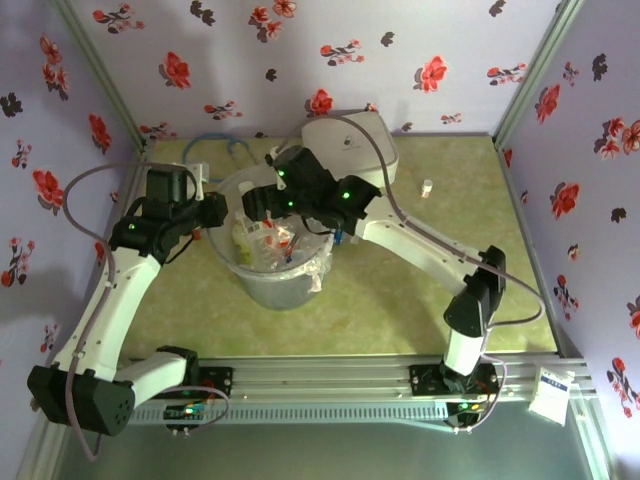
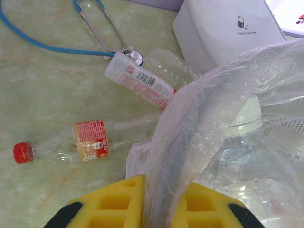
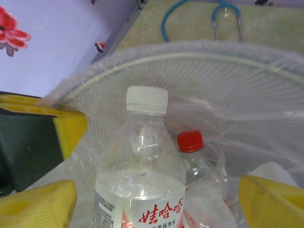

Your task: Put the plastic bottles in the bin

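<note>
The left jaws were clenched on the rim of the bin [image 2: 164, 156]. Their yellow fingers [image 2: 118, 202] pressed on either side of the crinkly liner [image 2: 213, 80] that hung over it. Seen from above, this grip sat at the bin's left edge.

The right jaws hung over the bin and stood wide apart, released. A white-capped bottle [image 3: 142, 161] stood upright between the right fingers [image 3: 273, 202] with a clear gap on each side, touching neither. Its base was out of view, so I could not tell what it rested on. Just behind it a red-capped bottle [image 3: 190, 142] lay inside the bin against the liner.

Three more bottles lay on the tabletop [image 2: 42, 95] outside the bin:
- A red-label bottle [image 2: 90, 142] with a red cap lay on its side near the foot of the bin.
- A barcode bottle [image 2: 140, 83] lay tilted farther back, one end just beside the head of a blue stethoscope [image 2: 71, 28].
- A crushed clear bottle [image 2: 166, 66] lay just beside that one, between it and a white box [image 2: 223, 28].
</note>
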Controlling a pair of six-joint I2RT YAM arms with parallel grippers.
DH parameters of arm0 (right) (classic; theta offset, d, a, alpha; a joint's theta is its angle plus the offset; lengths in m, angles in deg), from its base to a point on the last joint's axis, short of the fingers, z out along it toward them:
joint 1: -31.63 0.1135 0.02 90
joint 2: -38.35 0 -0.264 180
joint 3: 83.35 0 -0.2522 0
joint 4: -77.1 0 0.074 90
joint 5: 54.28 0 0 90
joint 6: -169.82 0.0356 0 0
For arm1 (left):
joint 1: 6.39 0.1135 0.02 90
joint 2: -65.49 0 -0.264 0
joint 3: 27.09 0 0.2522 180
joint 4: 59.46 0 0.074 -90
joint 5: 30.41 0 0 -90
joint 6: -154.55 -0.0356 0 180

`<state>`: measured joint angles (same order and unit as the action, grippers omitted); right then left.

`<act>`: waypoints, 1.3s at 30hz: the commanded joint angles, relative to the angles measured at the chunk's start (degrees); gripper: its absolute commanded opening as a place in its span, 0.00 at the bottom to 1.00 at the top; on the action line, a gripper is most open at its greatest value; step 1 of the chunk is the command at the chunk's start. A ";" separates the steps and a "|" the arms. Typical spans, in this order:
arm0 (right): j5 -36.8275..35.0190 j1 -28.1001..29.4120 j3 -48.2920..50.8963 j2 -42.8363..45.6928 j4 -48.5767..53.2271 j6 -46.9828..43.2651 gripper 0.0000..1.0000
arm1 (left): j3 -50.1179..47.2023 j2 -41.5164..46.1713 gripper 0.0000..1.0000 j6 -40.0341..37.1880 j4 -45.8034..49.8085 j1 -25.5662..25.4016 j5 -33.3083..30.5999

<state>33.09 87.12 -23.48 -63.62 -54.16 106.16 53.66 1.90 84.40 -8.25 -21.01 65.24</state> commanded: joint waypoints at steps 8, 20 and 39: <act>1.33 -0.17 -3.10 -3.45 2.36 -0.99 0.52 | -0.80 0.27 0.00 -2.02 -4.41 0.21 -0.99; 4.46 0.52 -2.41 -6.02 0.50 0.90 0.48 | -0.89 0.03 0.00 -2.10 -4.58 0.23 -0.90; -1.51 -12.33 18.16 17.16 -13.67 3.51 0.99 | 1.31 -2.57 0.00 -3.51 -4.25 0.21 -0.46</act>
<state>32.89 77.96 -9.54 -50.66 -63.30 106.82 54.36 0.69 83.97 -8.60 -21.01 65.94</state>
